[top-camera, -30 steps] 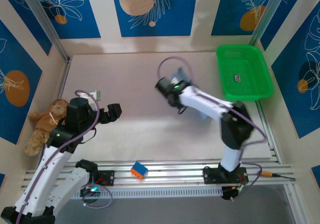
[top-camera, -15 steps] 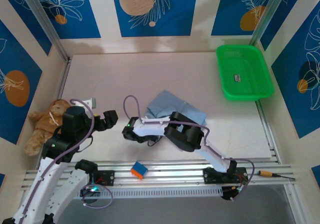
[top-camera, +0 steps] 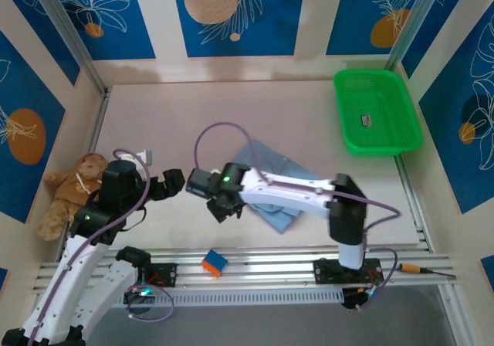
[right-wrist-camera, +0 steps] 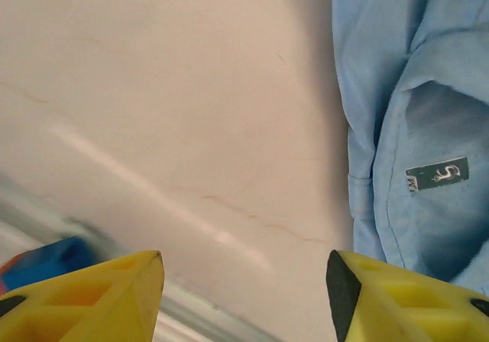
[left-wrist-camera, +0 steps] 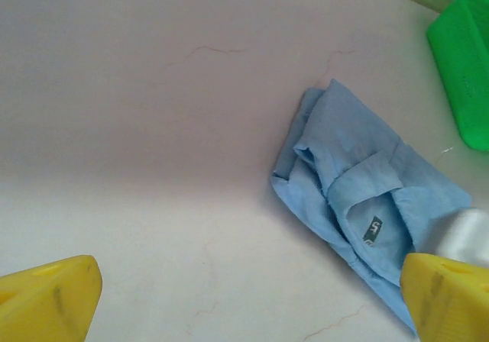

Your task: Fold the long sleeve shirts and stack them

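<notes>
A light blue collared shirt point(top-camera: 282, 178) lies crumpled in the middle of the table, partly under my right arm. It has a dark label inside the neck point(left-wrist-camera: 372, 227). My right gripper point(top-camera: 210, 197) hovers just left of the shirt, open, with bare table between its yellow fingers point(right-wrist-camera: 84, 296). The shirt point(right-wrist-camera: 416, 120) lies along the right side of the right wrist view. My left gripper point(top-camera: 177, 182) is further left, open and empty. Its yellow fingertips point(left-wrist-camera: 46, 300) are wide apart over bare table, and the shirt point(left-wrist-camera: 359, 197) lies ahead to its right.
A green plastic basket point(top-camera: 377, 110) stands at the far right, with a small dark item in it. A teddy bear point(top-camera: 69, 191) lies at the left wall. An orange and blue block point(top-camera: 214, 262) sits on the near metal rail point(top-camera: 262, 261).
My right arm swung from the far middle of the table toward the near left, uncovering the shirt. The shirt shifted slightly nearer. My left gripper barely moved.
</notes>
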